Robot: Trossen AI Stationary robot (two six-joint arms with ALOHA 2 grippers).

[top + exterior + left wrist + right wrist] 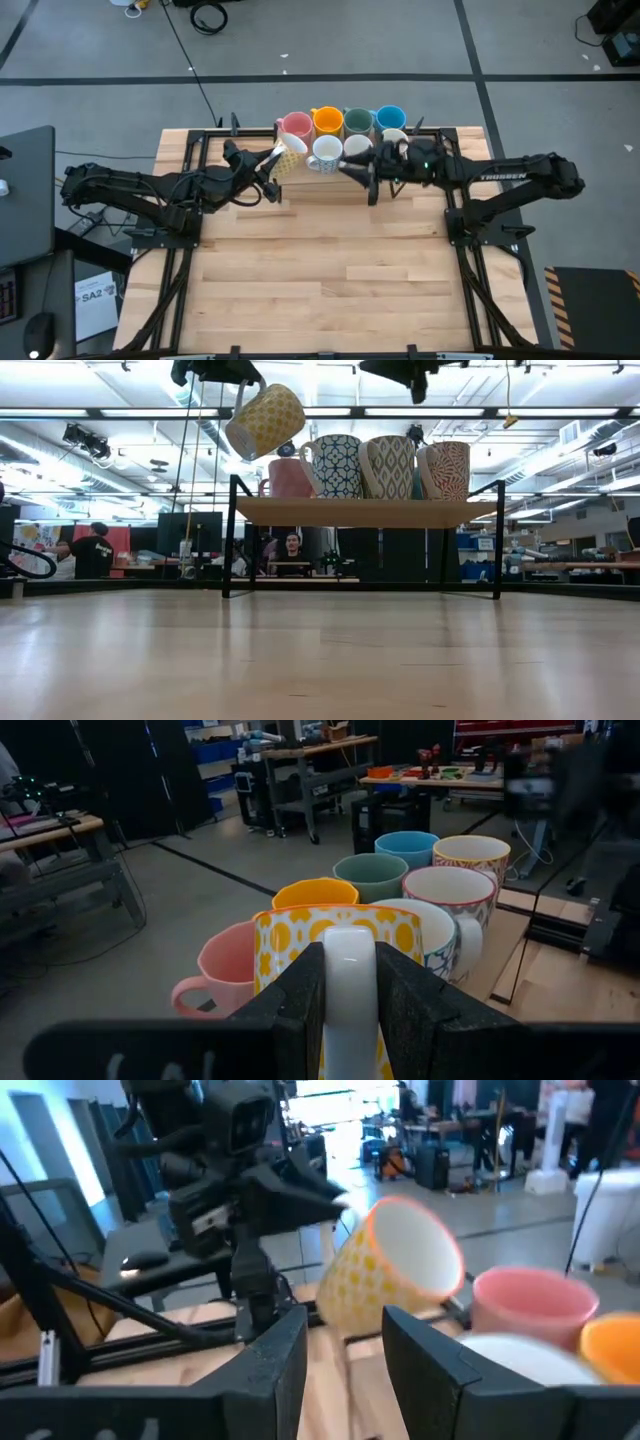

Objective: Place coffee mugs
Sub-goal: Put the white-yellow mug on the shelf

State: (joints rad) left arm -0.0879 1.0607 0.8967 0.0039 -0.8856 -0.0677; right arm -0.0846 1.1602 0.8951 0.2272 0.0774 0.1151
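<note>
Yellow mug (pixel 265 420) above shelf edge (pixel 245 511)

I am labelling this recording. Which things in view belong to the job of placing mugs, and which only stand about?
Belonging to the job:
- yellow-patterned mug, held by its handle in the left gripper, above the shelf's end
- seven mugs on the wooden shelf
- right gripper, jaws open, beside them

Standing about:
- workbenches
- people behind

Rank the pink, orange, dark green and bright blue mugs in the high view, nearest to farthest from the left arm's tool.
Measured from the left tool, which holds the yellow mug:
1. Pink mug, left end of the back row.
2. Orange mug, beside it.
3. Dark green mug, next.
4. Bright blue mug, right end.
</note>
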